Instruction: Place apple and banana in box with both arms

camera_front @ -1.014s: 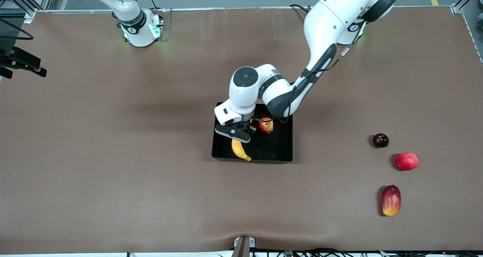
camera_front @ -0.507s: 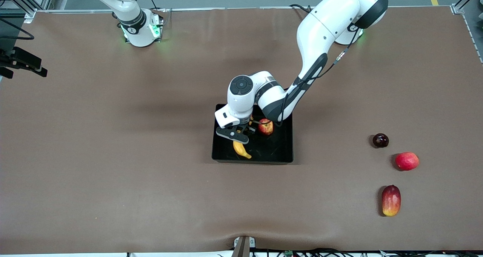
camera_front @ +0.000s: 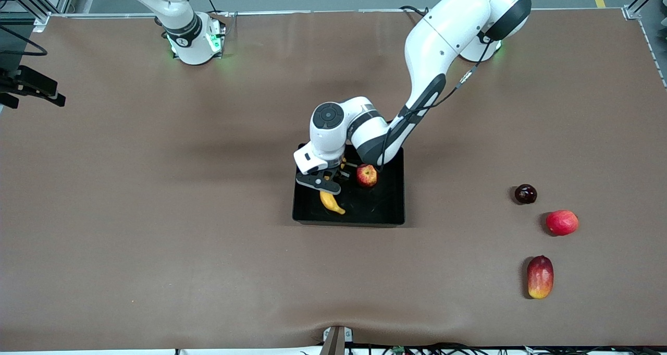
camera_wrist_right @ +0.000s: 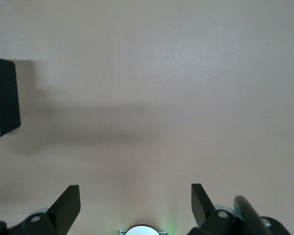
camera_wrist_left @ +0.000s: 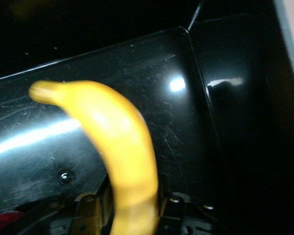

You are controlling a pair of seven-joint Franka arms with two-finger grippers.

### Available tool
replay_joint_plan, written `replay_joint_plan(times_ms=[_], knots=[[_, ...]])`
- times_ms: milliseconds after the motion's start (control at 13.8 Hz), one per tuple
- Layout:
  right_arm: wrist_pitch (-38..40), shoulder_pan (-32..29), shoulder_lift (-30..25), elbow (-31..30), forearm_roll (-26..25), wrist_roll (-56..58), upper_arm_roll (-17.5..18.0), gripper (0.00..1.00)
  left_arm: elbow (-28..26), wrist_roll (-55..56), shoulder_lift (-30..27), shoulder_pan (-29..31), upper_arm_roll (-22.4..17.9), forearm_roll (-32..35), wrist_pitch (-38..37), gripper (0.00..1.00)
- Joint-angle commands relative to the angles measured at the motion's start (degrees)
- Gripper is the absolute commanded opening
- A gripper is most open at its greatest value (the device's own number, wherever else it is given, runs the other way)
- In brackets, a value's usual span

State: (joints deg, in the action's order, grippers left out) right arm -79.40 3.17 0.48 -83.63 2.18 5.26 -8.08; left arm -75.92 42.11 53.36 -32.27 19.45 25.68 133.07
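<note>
Lying in box [camera_front: 398, 198], banana [camera_front: 332, 203] between left end effector [camera_front: 333, 180] fingers.

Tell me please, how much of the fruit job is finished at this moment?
Done: the apple lies in the box. In hand: the left tool has the banana down inside the box, fingers beside it. Left: let go and lift away. The right tool waits open over bare table.

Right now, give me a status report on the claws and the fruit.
Left claw low in box, fingers around banana. Right claw open, waiting over bare table. Apple in box. Nothing blocking.
</note>
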Motion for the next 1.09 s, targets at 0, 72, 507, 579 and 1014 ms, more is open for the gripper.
replay_joint_plan(times_ms=[0, 72, 507, 579, 1014], knots=[[-0.05, 1.49, -1.63, -1.53, 0.19, 0.46, -1.33, 1.0, 1.04, 1.67, -3.07, 0.19, -0.38, 0.78, -5.33, 1.0], [-0.05, 1.4, -1.63, -1.62, 0.19, 0.46, -1.33, 1.0, 1.12, 1.49, -5.27, 0.62, -0.38, 0.6, -8.67, 1.0], [-0.05, 1.49, -2.06, -2.06, 0.19, 0.46, -1.33, 1.0, 1.04, -3.67, -18.98, 11.24, 0.94, -4.31, -19.85, 1.0], [-0.05, 1.49, -2.06, -2.06, 0.19, 0.46, -1.33, 1.0, 0.86, -6.22, -21.35, 13.7, 0.85, -5.8, -22.13, 1.0], [-0.05, 1.4, -2.06, -2.24, 0.19, 0.46, -1.33, 1.0, 0.77, -9.85, -29.36, 24.44, 0.94, -6.6, -32.51, 1.0]])
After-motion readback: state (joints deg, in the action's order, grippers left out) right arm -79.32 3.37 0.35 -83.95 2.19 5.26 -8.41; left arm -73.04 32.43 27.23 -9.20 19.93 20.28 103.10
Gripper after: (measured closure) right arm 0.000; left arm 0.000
